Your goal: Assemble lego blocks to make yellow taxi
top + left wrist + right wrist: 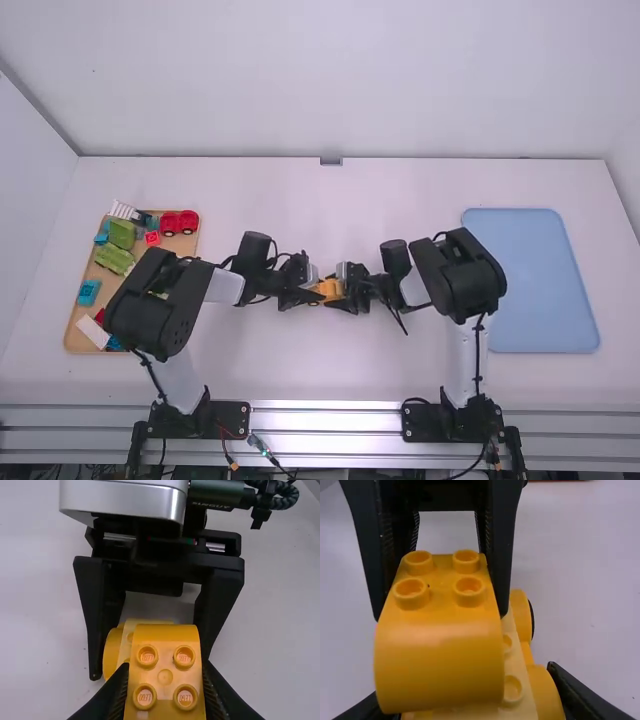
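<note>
Our left fingers (111,700) pinch the studded yellow block (165,652) by its sides, leaving its underside free to mate. Right fingers (574,695) clamp the wheeled base (517,662), probably to brace it. Block's skewed over base; we'd square it before pressing. Both mid-worktop (300,370), well apart from the parts tray (182,244).

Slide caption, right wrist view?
Left gripper holds a four-stud block over the wheeled base clamped in the right gripper.
</note>
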You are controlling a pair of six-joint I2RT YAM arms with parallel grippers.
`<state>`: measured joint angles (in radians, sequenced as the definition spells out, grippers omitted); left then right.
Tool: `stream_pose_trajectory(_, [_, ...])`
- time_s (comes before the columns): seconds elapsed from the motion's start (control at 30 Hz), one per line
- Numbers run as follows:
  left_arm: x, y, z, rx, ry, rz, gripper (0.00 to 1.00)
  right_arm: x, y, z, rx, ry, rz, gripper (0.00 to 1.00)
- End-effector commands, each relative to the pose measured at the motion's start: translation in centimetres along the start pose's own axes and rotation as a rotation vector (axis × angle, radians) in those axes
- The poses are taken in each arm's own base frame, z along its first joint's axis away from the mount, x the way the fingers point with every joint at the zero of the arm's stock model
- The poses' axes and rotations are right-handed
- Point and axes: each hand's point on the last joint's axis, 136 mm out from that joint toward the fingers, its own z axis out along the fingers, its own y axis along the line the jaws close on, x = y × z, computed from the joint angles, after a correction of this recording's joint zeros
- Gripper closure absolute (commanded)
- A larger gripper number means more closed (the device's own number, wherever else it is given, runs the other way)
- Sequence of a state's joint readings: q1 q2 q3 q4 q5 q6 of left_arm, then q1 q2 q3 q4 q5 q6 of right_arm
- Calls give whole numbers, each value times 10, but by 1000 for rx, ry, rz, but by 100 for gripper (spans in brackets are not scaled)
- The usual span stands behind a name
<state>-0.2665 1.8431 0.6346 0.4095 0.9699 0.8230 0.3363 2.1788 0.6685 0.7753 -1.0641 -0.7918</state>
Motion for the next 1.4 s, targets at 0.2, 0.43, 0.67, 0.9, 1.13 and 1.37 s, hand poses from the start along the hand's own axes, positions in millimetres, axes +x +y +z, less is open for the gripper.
stream_pose_trajectory(0.2, [-7, 6, -1, -6, -37, -1, 98, 6, 10, 3, -42, -2, 29, 44])
stream_pose_trajectory(0.43, [-10, 9, 0, -2, -34, -17, 98, 6, 10, 3, -44, -1, 31, 44])
stream_pose_trajectory(0.67, [4, 1, 2, 9, 28, -29, 98, 6, 10, 3, -44, -1, 32, 44])
stream_pose_trajectory(0.9, [9, 0, 5, 18, 29, -39, 98, 6, 11, 3, -47, -4, 32, 44])
stream_pose_trajectory(1.13, [27, -10, 17, 57, 50, -84, 98, 6, 11, 3, -46, -4, 32, 44])
stream_pose_trajectory(1.37, [36, -17, 30, 62, 110, -39, 98, 6, 11, 3, -47, -4, 31, 44])
